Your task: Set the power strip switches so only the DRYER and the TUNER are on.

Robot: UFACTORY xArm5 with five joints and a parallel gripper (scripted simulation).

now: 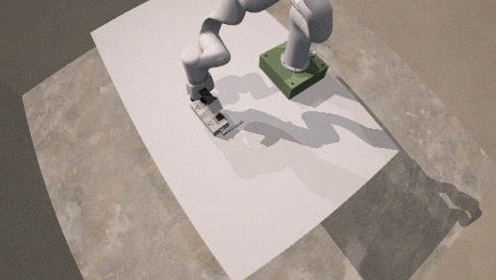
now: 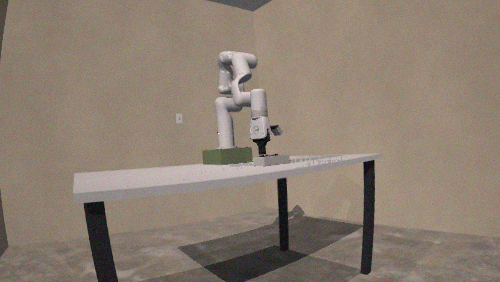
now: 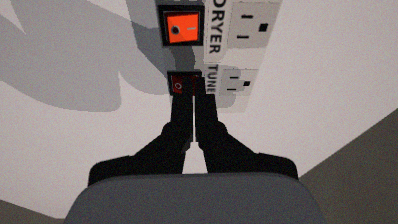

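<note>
Your arm (image 1: 208,47) rises from its base, folds over at the elbow and drops the wrist (image 2: 259,127) pretty much straight down, so the pincer (image 3: 193,90) points at the worktop (image 2: 150,179) from above. Both black fingers are pressed flat against each other with nothing between them, basically one narrow prong. In the wrist view the tips sit right on the dark red TUNER switch (image 3: 181,83), touching its near edge. From the exterior view the whole forearm looks upright, pincer low over the surface.
</note>
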